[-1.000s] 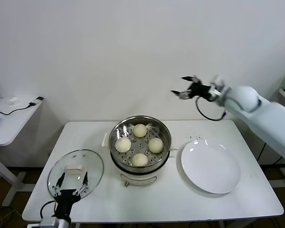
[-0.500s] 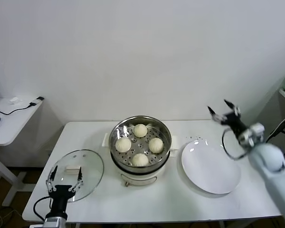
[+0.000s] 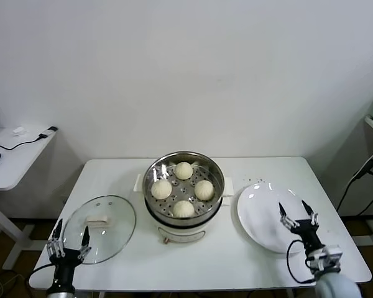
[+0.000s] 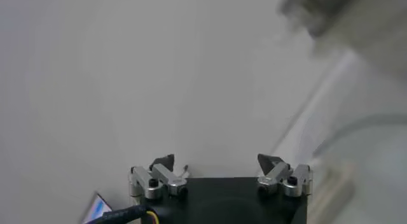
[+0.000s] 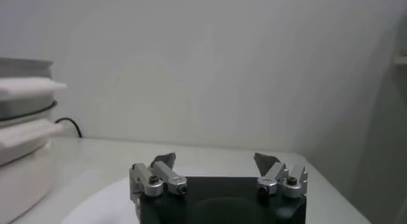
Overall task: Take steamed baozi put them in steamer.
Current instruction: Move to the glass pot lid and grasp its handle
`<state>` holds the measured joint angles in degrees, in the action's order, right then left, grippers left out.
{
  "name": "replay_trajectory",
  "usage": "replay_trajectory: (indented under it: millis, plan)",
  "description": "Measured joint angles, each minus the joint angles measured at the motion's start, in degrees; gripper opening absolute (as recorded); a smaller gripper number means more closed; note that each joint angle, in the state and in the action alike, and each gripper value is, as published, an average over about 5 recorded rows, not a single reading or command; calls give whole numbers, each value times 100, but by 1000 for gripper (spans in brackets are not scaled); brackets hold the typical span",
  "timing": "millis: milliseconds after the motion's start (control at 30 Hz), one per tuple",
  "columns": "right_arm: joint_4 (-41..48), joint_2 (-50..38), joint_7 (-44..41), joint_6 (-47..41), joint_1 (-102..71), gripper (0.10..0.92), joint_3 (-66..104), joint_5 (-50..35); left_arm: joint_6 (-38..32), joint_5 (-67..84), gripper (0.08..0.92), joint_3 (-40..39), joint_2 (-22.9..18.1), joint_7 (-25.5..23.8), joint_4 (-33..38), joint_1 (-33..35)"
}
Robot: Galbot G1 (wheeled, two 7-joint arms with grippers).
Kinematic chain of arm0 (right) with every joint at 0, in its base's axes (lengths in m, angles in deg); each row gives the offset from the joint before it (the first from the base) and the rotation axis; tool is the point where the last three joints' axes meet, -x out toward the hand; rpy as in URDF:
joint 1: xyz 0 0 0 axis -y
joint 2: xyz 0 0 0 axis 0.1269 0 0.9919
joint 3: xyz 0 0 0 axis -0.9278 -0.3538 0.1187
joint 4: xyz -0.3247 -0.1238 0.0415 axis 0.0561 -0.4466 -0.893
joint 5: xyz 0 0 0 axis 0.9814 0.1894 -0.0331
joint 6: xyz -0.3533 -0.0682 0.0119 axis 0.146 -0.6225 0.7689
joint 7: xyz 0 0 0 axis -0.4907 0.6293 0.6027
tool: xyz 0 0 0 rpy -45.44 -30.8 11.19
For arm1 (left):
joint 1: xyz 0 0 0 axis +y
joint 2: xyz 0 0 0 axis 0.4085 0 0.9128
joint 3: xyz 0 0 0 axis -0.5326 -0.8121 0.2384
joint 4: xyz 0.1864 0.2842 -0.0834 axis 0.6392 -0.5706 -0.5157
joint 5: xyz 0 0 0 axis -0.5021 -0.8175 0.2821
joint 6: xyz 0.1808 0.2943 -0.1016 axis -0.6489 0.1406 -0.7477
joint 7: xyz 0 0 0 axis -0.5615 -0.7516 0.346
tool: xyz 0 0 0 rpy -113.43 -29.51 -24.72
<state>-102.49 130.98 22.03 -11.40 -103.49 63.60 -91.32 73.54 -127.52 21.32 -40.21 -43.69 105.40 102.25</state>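
Right gripper (image 3: 298, 215) low at the table's front right, fingers spread, holding nothing, over the near edge of the white plate (image 3: 267, 220). Left gripper (image 3: 68, 239) raised over the front left corner, fingers spread too, empty, near the glass lid (image 3: 115, 231) lying flat on the table (image 3: 224, 257). Between lid and plate: the steamer (image 3: 215, 171), centre of table, with all four steamed baozi (image 3: 183, 170) sitting on its perforated floor, spaced apart in a diamond.
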Motion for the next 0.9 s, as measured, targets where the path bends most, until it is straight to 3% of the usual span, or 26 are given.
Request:
replay_trajectory:
  millis: [400, 900]
  plan:
    - [-316, 611, 208, -101, -588, 823, 196, 501, 709, -2325, 823, -135, 174, 381, -956, -465]
    - [-536, 929, 260, -127, -920, 823, 362, 752, 1110, -3081, 823, -407, 281, 159, -1817, -1422]
